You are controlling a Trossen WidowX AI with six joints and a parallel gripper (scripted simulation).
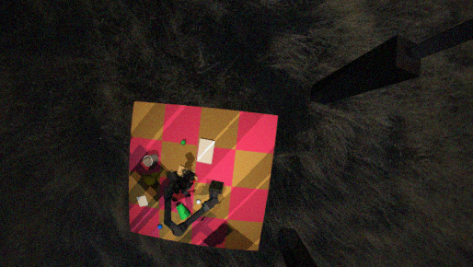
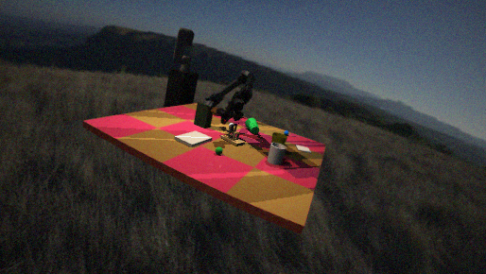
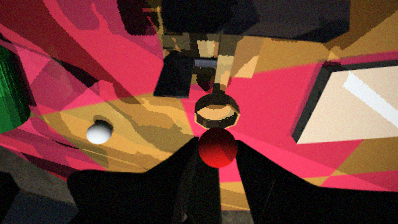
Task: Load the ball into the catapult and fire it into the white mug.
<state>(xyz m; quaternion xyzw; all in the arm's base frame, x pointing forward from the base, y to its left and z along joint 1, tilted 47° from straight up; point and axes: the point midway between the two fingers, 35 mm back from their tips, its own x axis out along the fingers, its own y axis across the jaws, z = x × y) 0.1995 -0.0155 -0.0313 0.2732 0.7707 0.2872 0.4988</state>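
A red ball [image 3: 218, 151] is held between the fingertips of my gripper [image 3: 216, 142], which is shut on it. In the wrist view the ball appears just below the catapult's ring-shaped cup [image 3: 217, 121], above or beside it; the gap is hard to judge. The wooden catapult [image 2: 234, 139] stands near the table's middle, mostly hidden under the arm in the top view. The mug [image 1: 149, 160] [image 2: 276, 154] looks grey in the shade and stands upright, off to the left of the catapult in the top view. It is not in the wrist view.
A white slab [image 1: 205, 151] [image 2: 193, 138] [image 3: 355, 107] lies near the catapult. A green tapered object [image 1: 183, 211] [image 2: 251, 126], a white ball [image 1: 198, 202] [image 3: 99, 134], a green ball [image 1: 183, 142] [image 2: 218, 150], a blue ball [image 1: 159, 226] and a small white tile [image 1: 143, 201] are around. A dark yellow object [image 2: 279, 138] is behind the mug.
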